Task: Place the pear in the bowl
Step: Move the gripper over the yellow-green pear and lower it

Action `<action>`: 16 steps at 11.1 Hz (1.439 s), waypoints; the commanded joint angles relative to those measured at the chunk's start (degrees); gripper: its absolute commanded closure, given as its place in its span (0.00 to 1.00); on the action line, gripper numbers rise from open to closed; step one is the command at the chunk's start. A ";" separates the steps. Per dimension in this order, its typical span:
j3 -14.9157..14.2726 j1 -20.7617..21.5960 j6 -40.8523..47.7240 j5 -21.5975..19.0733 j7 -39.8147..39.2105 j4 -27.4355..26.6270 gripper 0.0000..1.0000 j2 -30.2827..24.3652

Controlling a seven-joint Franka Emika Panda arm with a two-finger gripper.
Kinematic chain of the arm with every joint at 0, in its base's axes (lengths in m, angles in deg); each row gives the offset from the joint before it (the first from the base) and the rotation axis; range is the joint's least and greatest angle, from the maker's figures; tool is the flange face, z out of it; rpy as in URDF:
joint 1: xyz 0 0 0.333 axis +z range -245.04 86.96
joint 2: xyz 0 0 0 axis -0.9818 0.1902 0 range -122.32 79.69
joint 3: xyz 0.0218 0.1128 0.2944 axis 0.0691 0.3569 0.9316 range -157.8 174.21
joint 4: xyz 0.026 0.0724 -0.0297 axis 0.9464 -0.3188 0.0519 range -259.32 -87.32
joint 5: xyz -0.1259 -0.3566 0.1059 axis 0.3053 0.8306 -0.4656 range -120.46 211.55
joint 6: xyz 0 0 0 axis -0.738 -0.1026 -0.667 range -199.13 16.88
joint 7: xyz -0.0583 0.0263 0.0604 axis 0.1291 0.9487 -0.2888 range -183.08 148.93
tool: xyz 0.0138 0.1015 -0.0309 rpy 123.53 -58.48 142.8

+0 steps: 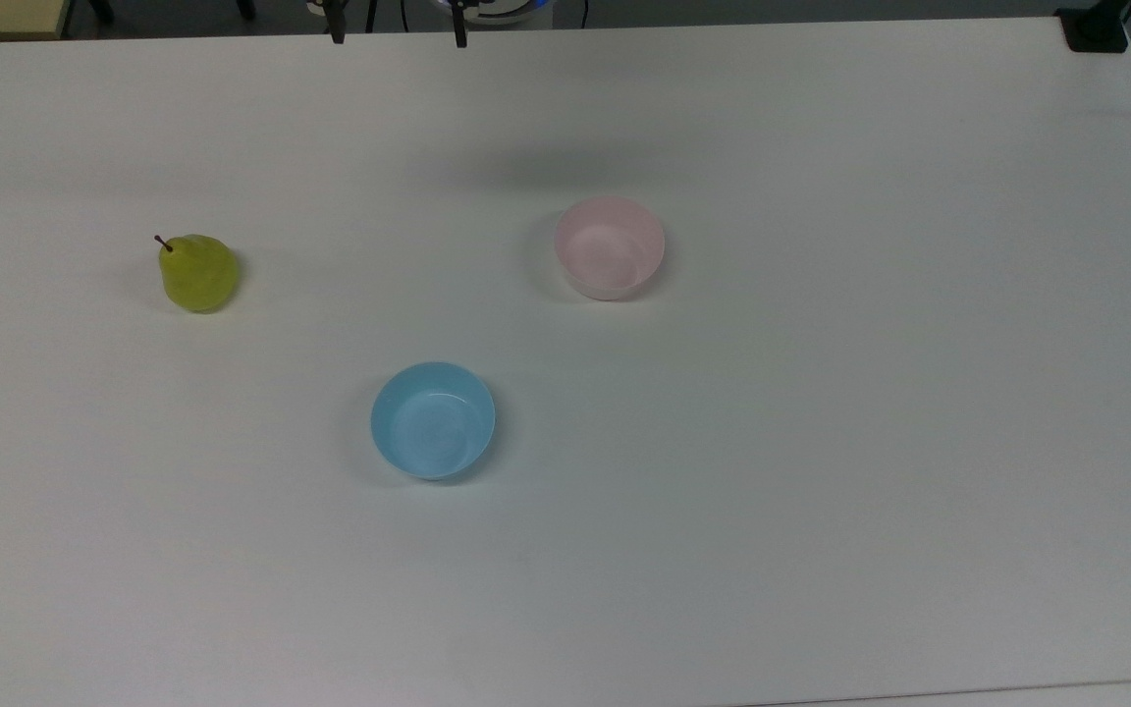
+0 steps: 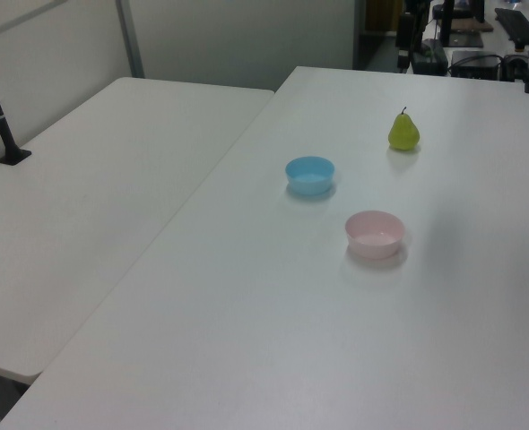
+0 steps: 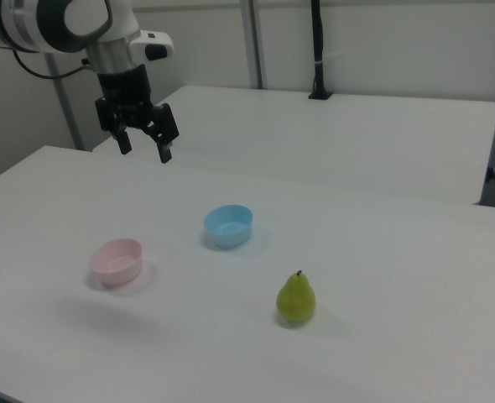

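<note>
My gripper (image 3: 145,151) hangs high above the white table (image 1: 821,491) with its two fingers spread apart and nothing between them. I take the pink bowl (image 1: 610,246) as my landmark. In the right view the gripper sits up and behind the pink bowl, well clear of everything on the table.

The pear (image 1: 197,273) stands upright on its base, stem (image 1: 163,242) up, well apart from the pink bowl toward the top view's left. The blue bowl (image 1: 433,420) lies nearer the pink bowl, off to its lower left in the top view, between neither of them exactly but close to the path from pear to pink bowl.

The risks I see from here: the pear is rounded and tapers upward, so if I close too high on its neck it may slip out or tip over. If I come down off-centre I judge a finger could knock it and send it rolling. While carrying, the two bowls are alike in size, so dropping into the blue one would be the wrong result. Both bowls look light, so a low approach could nudge the pink bowl aside.
</note>
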 commanded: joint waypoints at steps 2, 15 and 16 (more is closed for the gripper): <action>-0.20 0.29 1.23 -0.74 -1.08 -0.37 0.00 -0.60; -1.26 -11.74 -9.48 2.86 -14.77 -4.75 0.00 8.00; -1.26 -13.41 -10.97 3.12 -15.66 -5.20 0.00 9.67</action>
